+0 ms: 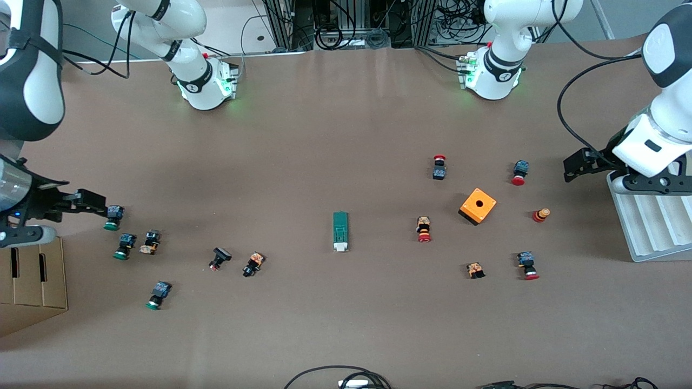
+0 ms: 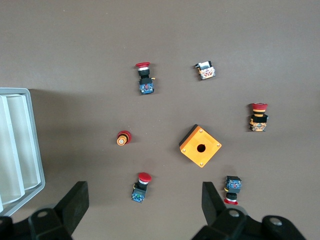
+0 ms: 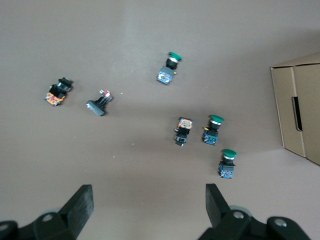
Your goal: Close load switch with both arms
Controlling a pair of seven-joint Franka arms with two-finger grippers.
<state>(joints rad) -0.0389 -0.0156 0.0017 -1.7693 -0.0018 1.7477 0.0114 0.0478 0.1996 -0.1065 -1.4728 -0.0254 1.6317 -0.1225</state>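
The load switch (image 1: 340, 231), a narrow dark-green block with a white piece at the end nearer the front camera, lies on the brown table (image 1: 335, 135) about midway between the two arms. It shows in neither wrist view. My left gripper (image 1: 569, 168) is open and empty, up in the air by the white tray, over a red-capped button (image 2: 141, 186). My right gripper (image 1: 100, 204) is open and empty, up in the air at the right arm's end, over bare table beside a green-capped button (image 3: 227, 162). Both grippers are well away from the switch.
An orange box with a hole (image 1: 478, 206) and several red-capped buttons lie toward the left arm's end. Several green-capped and black buttons lie toward the right arm's end. A white grooved tray (image 1: 651, 221) and a cardboard box (image 1: 32, 281) stand at the table's two ends.
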